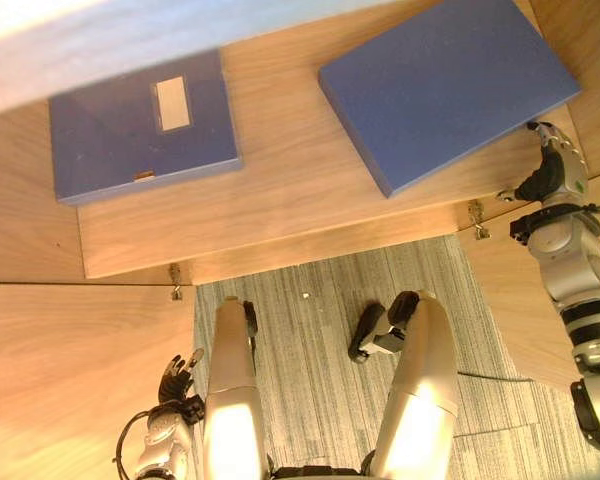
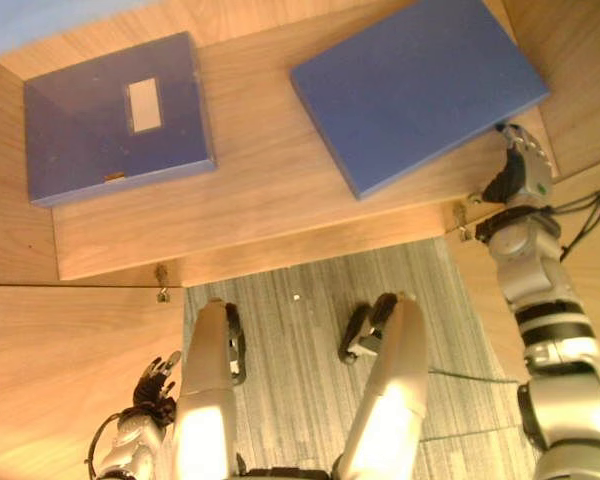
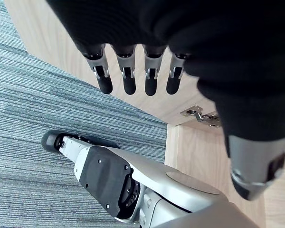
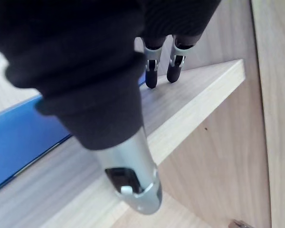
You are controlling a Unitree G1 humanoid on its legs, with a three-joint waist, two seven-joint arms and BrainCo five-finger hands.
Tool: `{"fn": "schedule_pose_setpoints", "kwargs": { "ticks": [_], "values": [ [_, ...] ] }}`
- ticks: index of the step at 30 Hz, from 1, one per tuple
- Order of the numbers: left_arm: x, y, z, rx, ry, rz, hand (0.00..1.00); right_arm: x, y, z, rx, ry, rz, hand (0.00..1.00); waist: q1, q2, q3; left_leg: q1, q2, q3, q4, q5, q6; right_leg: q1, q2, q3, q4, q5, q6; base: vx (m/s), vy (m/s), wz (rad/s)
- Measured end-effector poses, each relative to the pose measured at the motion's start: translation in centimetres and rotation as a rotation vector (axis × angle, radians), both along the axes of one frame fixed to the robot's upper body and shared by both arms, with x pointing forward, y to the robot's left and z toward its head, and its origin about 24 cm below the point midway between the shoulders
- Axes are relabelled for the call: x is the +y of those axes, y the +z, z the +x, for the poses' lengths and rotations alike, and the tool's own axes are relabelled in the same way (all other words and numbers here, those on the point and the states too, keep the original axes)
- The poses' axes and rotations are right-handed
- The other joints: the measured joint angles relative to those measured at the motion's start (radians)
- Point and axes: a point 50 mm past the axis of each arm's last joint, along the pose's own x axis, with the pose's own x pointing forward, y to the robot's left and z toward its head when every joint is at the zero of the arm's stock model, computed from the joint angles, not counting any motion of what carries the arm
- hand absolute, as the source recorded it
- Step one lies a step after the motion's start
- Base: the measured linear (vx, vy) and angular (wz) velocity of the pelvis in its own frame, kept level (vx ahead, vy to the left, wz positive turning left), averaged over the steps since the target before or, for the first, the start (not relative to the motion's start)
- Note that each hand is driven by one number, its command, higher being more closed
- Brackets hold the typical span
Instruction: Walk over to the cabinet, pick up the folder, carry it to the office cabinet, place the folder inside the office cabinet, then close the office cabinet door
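Two blue folders lie flat on the wooden cabinet shelf. The right folder lies askew with a plain cover; the left folder carries a pale label. My right hand is raised at the shelf's right end, beside the near right corner of the askew folder. In the right wrist view its straight fingers rest their tips on the shelf board just off the folder's blue edge; it holds nothing. My left hand hangs low at my side, fingers straight and empty.
Open wooden cabinet doors stand on both sides, the left door and the right door, on metal hinges. Grey striped carpet lies below the shelf front. A pale surface overhangs the upper left.
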Motion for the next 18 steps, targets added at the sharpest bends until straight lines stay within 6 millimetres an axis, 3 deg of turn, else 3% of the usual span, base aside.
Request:
{"fn": "schedule_pose_setpoints", "kwargs": {
  "ticks": [7, 8, 9, 10, 12, 13, 14, 16, 18],
  "values": [
    [0.0, 0.2, 0.3, -0.012, -0.007, -0.002, 0.0, 2.3, 2.3, 1.1, 0.02, 0.131, 0.012, 0.0, 0.006, -0.001, -0.002, -0.019, 0.013, -0.035, -0.059, 0.046, 0.004, -0.01, -0.011, -0.071, 0.0, -0.002, -0.013, 0.0, -0.16, -0.03],
    [0.3, 0.3, 0.3, -0.015, -0.012, 0.004, 0.0, 2.5, 2.6, 1.0, 0.045, 0.165, 0.0, 0.0, 0.008, -0.007, -0.006, -0.021, 0.02, -0.036, -0.047, 0.056, -0.011, 0.003, -0.012, -0.05, 0.036, -0.038, -0.043, 0.01, -0.227, 0.08],
    [0.3, 0.4, 0.5, -0.022, -0.014, 0.003, 0.0, 3.0, 3.1, 1.1, 0.047, 0.202, -0.002, 0.0, 0.009, -0.005, -0.006, -0.03, 0.022, -0.052, -0.047, 0.072, -0.018, 0.0, -0.009, -0.069, 0.043, -0.043, -0.101, 0.01, -0.237, 0.08],
    [0.2, 0.5, 0.6, -0.027, -0.018, 0.002, 0.0, 3.3, 3.4, 1.2, 0.046, 0.227, 0.01, 0.0, 0.014, -0.005, -0.006, -0.034, 0.024, -0.06, -0.054, 0.076, -0.018, 0.0, -0.007, -0.084, 0.037, -0.046, -0.105, -0.01, -0.26, -0.13],
    [0.0, 0.6, 0.9, -0.041, -0.031, -0.006, 0.0, 5.3, 4.6, 1.4, 0.058, 0.355, 0.036, 0.0, 0.039, 0.003, -0.006, -0.054, 0.047, -0.082, -0.083, 0.085, -0.004, 0.0, -0.005, -0.13, 0.053, -0.059, -0.095, 0.0, -0.16, -0.15],
    [0.0, 0.8, 1.0, -0.049, -0.042, -0.004, 0.0, 7.4, 4.8, 1.4, 0.093, 0.475, 0.017, 0.0, 0.05, -0.003, -0.009, -0.056, 0.045, -0.08, -0.07, 0.099, -0.001, 0.032, -0.007, -0.076, 0.09, -0.126, -0.131, 0.03, -0.209, 0.22],
    [-0.5, 0.9, 1.4, -0.06, -0.051, -0.016, 0.0, 9.9, 5.0, 1.5, 0.103, 0.594, -0.011, 0.0, 0.059, 0.011, -0.007, -0.068, 0.039, -0.095, -0.07, 0.117, -0.013, 0.026, -0.011, -0.086, 0.099, -0.125, -0.147, 0.03, -0.216, 0.28],
    [-0.9, 0.9, 1.7, -0.07, -0.063, -0.025, 0.0, 13.6, 4.6, 1.5, 0.144, 0.764, -0.002, 0.0, 0.082, 0.013, -0.008, -0.079, 0.037, -0.101, -0.083, 0.117, -0.013, 0.024, -0.012, -0.105, 0.089, -0.129, -0.146, 0.0, -0.177, 0.19],
    [-1.4, 1.0, 2.0, -0.079, -0.075, -0.04, 0.0, 15.6, 4.0, 1.4, 0.188, 0.856, -0.012, 0.0, 0.108, 0.013, -0.007, -0.088, 0.035, -0.11, -0.087, 0.117, -0.013, 0.027, -0.015, -0.117, 0.088, -0.132, -0.148, 0.01, -0.111, 0.19]
  ]
}}
